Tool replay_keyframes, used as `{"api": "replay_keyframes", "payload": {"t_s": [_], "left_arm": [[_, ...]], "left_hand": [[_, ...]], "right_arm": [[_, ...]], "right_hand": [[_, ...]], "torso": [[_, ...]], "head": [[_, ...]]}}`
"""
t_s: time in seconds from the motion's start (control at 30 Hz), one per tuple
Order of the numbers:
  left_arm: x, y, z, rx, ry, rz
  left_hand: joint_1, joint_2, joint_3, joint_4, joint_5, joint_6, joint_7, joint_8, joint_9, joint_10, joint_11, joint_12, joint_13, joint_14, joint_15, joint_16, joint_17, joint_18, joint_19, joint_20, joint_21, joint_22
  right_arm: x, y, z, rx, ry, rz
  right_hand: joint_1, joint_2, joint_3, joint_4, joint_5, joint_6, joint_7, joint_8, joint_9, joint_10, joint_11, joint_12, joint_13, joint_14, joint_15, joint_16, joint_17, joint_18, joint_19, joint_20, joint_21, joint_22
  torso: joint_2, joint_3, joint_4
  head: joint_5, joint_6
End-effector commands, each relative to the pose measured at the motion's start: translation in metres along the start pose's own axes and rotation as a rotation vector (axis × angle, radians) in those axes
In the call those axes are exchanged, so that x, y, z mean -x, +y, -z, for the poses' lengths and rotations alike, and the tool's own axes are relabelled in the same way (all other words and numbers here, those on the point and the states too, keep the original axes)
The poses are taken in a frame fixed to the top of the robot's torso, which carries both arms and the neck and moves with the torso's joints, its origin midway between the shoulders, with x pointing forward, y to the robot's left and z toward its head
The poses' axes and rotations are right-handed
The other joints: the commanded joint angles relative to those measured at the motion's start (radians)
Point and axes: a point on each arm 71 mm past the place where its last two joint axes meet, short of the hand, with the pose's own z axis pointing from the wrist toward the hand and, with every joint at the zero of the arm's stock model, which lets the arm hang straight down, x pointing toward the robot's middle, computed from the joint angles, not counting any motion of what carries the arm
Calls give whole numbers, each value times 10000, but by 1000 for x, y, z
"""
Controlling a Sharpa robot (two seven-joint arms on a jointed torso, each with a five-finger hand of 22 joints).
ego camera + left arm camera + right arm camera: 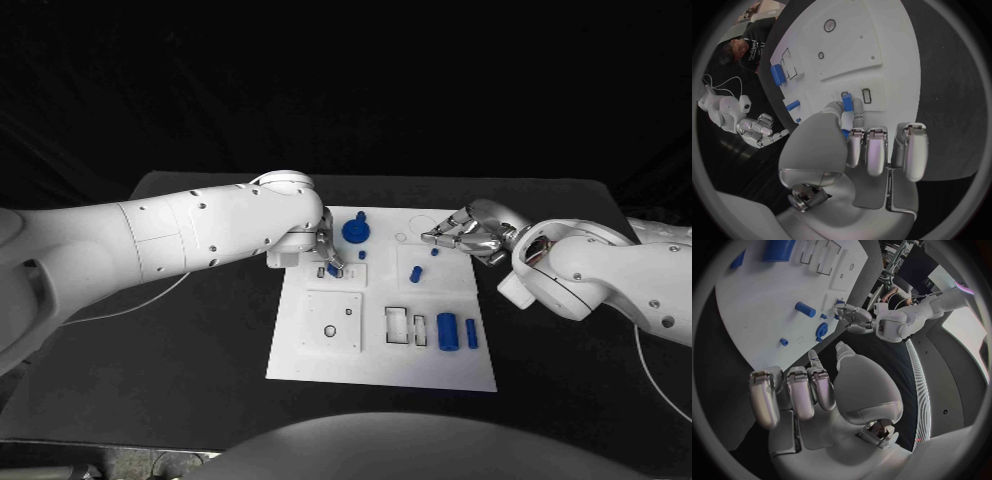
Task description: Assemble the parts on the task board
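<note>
The white task board (329,355) lies in the middle of the black table. My left hand (320,243) is over the board's far left part and pinches a small blue part (335,269) between thumb and a finger. The left wrist view shows that blue part (846,105) held just beside a small rectangular slot (866,95). My right hand (469,232) hovers at the board's far right edge with its fingers apart and nothing in them. Its fingers (792,390) point toward the board (761,300).
A round blue piece (356,232) stands on the board beyond my left hand. A blue peg (415,273) lies mid-board, and a thick blue cylinder (447,332) and a slim blue one (472,334) lie near the front right. Rectangular cut-outs (397,325) sit beside them.
</note>
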Motion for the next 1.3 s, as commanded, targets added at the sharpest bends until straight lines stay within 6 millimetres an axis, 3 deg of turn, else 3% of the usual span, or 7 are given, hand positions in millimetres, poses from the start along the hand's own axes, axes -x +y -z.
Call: {"api": "replay_keyframes", "payload": {"t_s": [0.03, 1.1, 1.3], "left_arm": [[0, 3, 0, 598, 90, 125], [-2, -3, -2, 414, 452, 83], [-3, -4, -2, 389, 534, 73]], "left_hand": [[14, 7, 78, -8, -51, 129, -101, 19, 12, 1057, -32, 24, 2631, 1039, -57, 26, 2630, -150, 1033, -61, 24, 2634], [16, 34, 106, -8, -61, 126, -101, -4, 18, 1057, -30, 24, 2631, 1039, -54, 26, 2630, -150, 1033, -61, 24, 2634], [25, 63, 161, -9, -208, 112, -85, -68, 43, 1057, -17, 24, 2631, 1039, -44, 26, 2630, -150, 1033, -58, 24, 2634]], "right_arm": [[-1, 0, 0, 33, 42, 105], [-1, 0, 0, 12, 38, 121], [-2, 1, -1, 26, 61, 125]], "right_hand": [[75, 11, 19, -54, 35, 12, 36, 50, -3, 1066, 67, -50, 2631, 1025, 68, 41, 2635, -141, 1065, 77, 45, 2634], [75, 11, 19, -54, 35, 12, 36, 50, -3, 1066, 67, -50, 2631, 1025, 68, 41, 2635, -141, 1065, 77, 45, 2634], [75, 11, 19, -54, 35, 12, 36, 50, -3, 1066, 67, -50, 2631, 1025, 68, 41, 2635, -141, 1065, 77, 45, 2634]], "torso": [[-7, 1, -1], [-7, -2, -5], [-6, 5, -6]], "head": [[-3, -10], [-25, -23], [-24, -23]]}}
